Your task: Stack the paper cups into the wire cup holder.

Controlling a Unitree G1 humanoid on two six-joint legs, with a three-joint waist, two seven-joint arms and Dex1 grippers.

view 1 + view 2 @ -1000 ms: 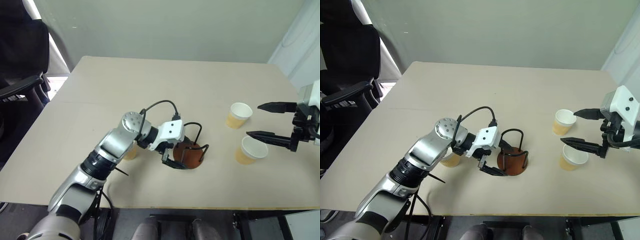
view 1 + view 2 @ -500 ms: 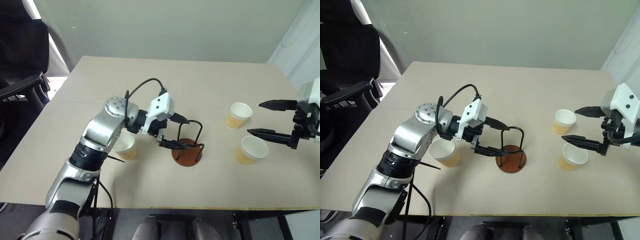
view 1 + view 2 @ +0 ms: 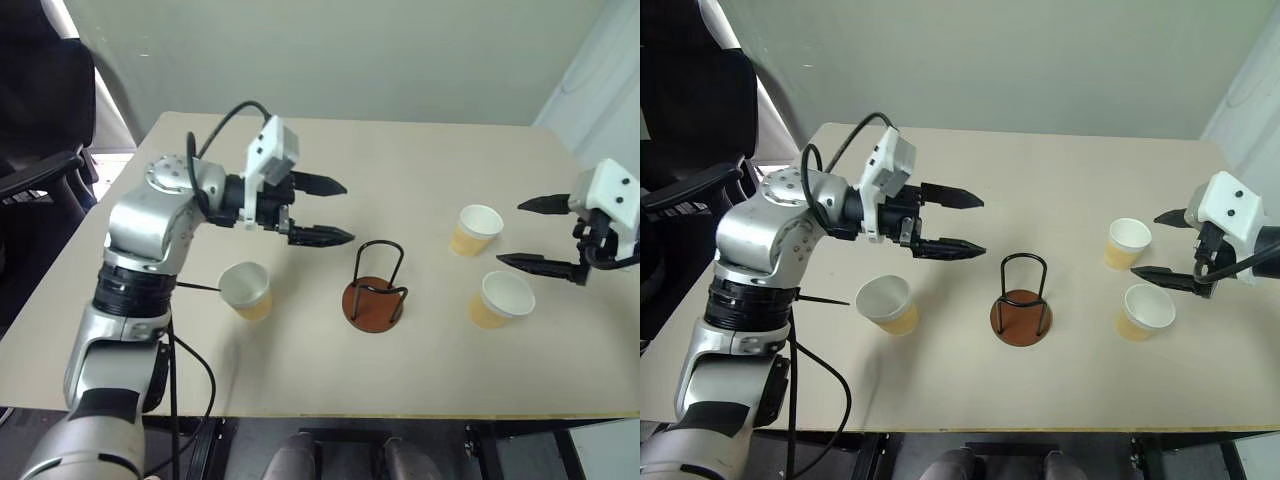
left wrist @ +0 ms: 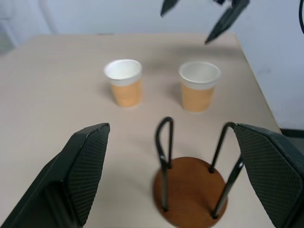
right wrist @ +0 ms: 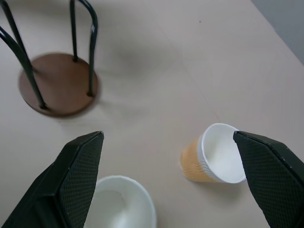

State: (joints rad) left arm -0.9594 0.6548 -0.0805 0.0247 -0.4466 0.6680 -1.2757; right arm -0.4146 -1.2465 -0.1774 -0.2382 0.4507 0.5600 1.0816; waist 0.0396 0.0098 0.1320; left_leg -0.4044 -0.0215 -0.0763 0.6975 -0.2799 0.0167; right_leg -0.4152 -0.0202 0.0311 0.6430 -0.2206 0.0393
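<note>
Three paper cups (image 3: 247, 290) surround empty wire cup holder (image 3: 375, 297).

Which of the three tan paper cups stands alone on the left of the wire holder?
The tan paper cup below the left end effector; the other two stand right.

The left gripper (image 3: 325, 210) is raised above the table, pointing toward the robot's right, both fingers spread wide and empty. The right gripper (image 3: 542, 234) points leftward, slightly downward, fingers likewise spread and empty.
</note>
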